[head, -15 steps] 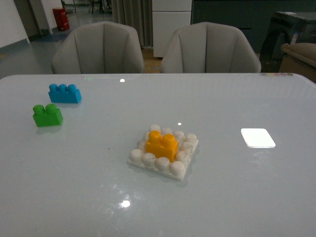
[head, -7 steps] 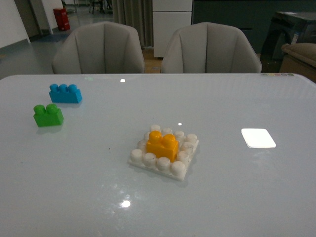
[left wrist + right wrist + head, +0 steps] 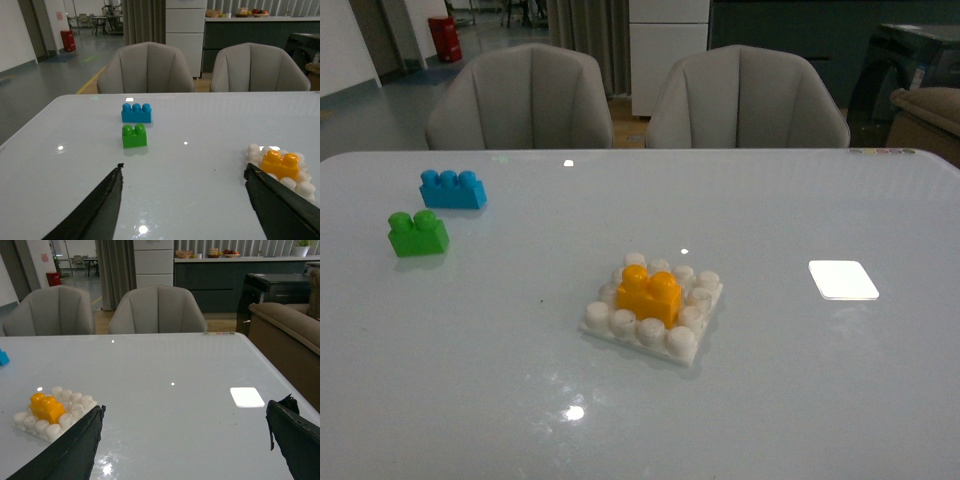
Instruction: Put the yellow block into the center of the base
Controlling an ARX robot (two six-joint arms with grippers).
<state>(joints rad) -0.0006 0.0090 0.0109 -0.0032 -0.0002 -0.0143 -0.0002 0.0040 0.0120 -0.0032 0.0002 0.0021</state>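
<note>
sitting in the middle of the flat square white studded base plate [image 3: 652,315], the small yellow-orange two-stud plastic brick [image 3: 649,292] stands upright with white studs ringing it on all sides. the plate lies near the centre of the glossy pale table [image 3: 520,380]. well off to the left rest a green two-stud brick [image 3: 417,234] and, just behind it, a longer blue three-stud brick [image 3: 452,189], close but apart. a smooth white rectangular patch [image 3: 842,279] lies to the right. neither arm shows in the front view. the left gripper [image 3: 182,205] and right gripper [image 3: 185,442] both hang spread wide, grasping nothing. two grey chairs [image 3: 520,100] stand beyond the table.
</note>
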